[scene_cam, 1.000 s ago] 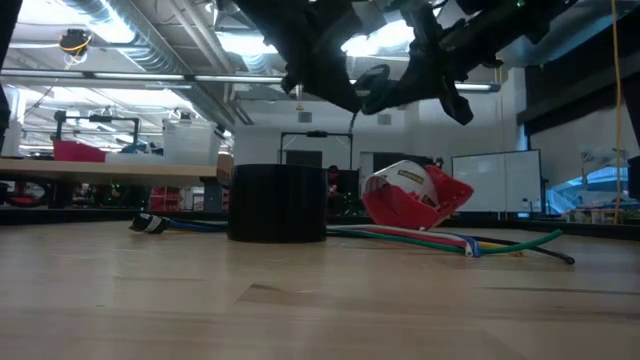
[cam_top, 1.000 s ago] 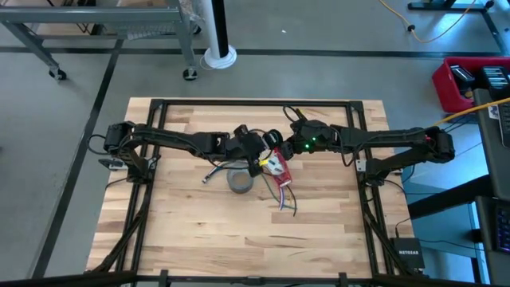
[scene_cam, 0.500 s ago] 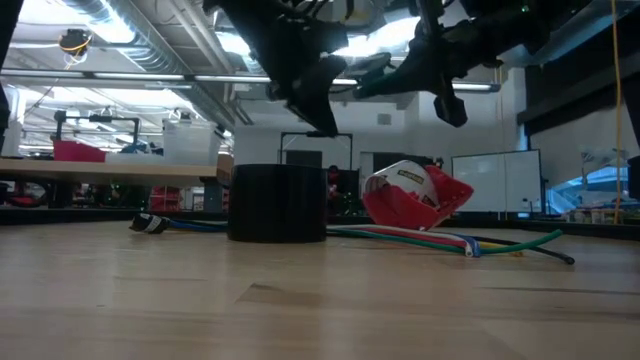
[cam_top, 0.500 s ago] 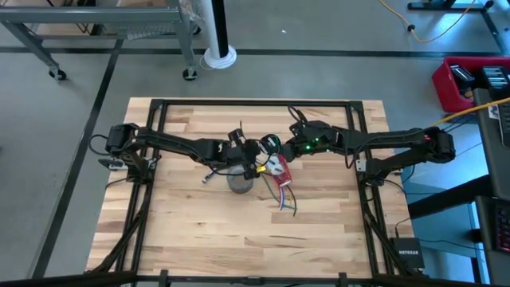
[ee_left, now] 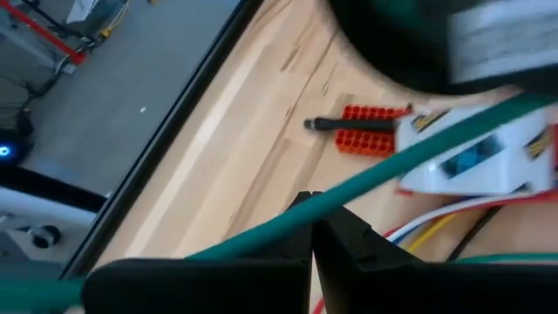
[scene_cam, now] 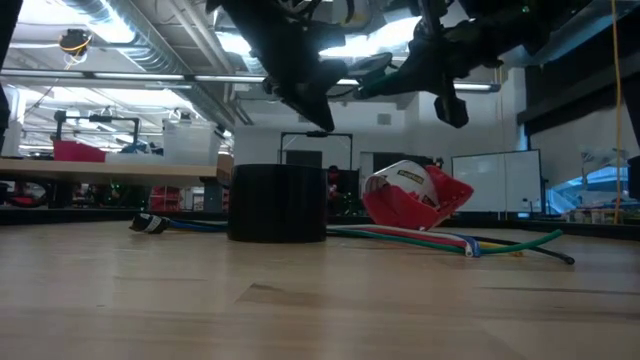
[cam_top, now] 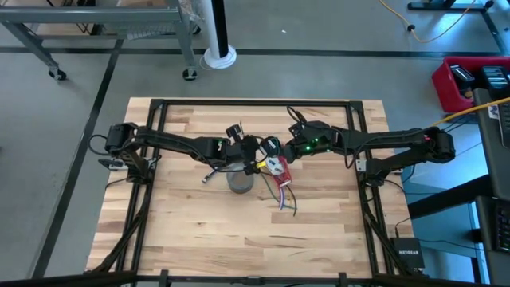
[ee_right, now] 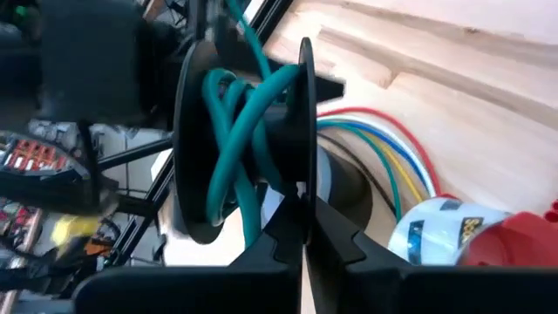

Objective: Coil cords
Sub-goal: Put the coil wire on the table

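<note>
Item: green cord, thin, limp, light, I judge; right gripper pinches its spool; left gripper pinches the cord's run.

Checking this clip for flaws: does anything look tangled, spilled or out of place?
Nothing looks damaged. The green cord is wound unevenly on the black spool that the right gripper holds, its turns crossing. Loose coloured wires trail across the table beside the red tape dispenser.

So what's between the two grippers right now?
A taut green cord runs from the shut left gripper to a black spool clamped by the right gripper; wrist views show it.
</note>
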Available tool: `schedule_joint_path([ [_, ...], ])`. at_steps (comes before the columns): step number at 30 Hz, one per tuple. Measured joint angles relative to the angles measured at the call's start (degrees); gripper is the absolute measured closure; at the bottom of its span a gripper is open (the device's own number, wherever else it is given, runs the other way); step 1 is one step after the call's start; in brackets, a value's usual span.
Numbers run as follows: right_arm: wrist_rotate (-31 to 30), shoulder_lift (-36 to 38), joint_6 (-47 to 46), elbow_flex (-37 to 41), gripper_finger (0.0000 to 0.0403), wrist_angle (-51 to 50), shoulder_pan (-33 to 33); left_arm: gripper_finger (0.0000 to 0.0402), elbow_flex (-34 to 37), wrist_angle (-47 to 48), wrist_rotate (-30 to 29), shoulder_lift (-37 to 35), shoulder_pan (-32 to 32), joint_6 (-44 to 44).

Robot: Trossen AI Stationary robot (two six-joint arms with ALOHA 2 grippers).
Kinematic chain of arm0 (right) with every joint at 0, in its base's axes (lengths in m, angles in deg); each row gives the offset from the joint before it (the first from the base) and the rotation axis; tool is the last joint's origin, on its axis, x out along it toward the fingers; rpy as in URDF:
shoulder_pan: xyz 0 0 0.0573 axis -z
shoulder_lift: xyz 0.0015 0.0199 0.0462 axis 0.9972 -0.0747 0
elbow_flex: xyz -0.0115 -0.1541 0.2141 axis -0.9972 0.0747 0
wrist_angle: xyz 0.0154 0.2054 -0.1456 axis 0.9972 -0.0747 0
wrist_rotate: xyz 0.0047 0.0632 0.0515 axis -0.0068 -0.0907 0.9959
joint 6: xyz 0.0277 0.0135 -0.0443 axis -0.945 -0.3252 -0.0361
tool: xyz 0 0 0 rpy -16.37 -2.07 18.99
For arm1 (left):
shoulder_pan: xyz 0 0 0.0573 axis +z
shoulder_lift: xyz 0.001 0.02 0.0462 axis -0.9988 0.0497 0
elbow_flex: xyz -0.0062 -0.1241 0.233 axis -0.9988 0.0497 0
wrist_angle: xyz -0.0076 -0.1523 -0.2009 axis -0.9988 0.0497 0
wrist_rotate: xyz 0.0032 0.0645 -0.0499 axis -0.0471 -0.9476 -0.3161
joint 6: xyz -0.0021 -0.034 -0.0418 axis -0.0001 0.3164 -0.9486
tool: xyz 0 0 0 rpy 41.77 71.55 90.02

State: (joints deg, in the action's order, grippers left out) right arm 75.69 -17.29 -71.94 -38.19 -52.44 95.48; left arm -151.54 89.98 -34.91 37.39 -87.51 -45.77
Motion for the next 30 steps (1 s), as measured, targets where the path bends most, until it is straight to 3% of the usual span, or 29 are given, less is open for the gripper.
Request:
schedule_joint_path([
  [7, 2.62, -0.04, 0.02, 0.94, 0.0400, 0.10, 0.00, 0.0401, -0.02, -0.42, 0.84, 0.00, 0.15, 0.12],
  [13, 3.78, -0.04, -1.84, 7.37, 0.0400, 10.56, 0.44, 0.0401, -0.02, -0.52, 1.90, 0.00, 0.11, 0.12],
  [20, 9.74, -0.04, -4.80, 14.08, 0.0400, 23.88, 5.89, 0.0401, -0.02, -5.34, 3.41, 0.00, 0.52, 0.23],
  [25, 10.60, -0.10, -4.74, 15.52, 0.0400, 25.44, 9.67, 0.0401, -0.02, -9.63, 3.83, 0.00, 1.13, 1.57],
  [30, 16.46, -3.04, -4.56, 15.52, 0.0400, 28.81, 12.20, 0.0401, -0.02, -11.50, 4.74, 0.00, 3.13, 1.17],
])
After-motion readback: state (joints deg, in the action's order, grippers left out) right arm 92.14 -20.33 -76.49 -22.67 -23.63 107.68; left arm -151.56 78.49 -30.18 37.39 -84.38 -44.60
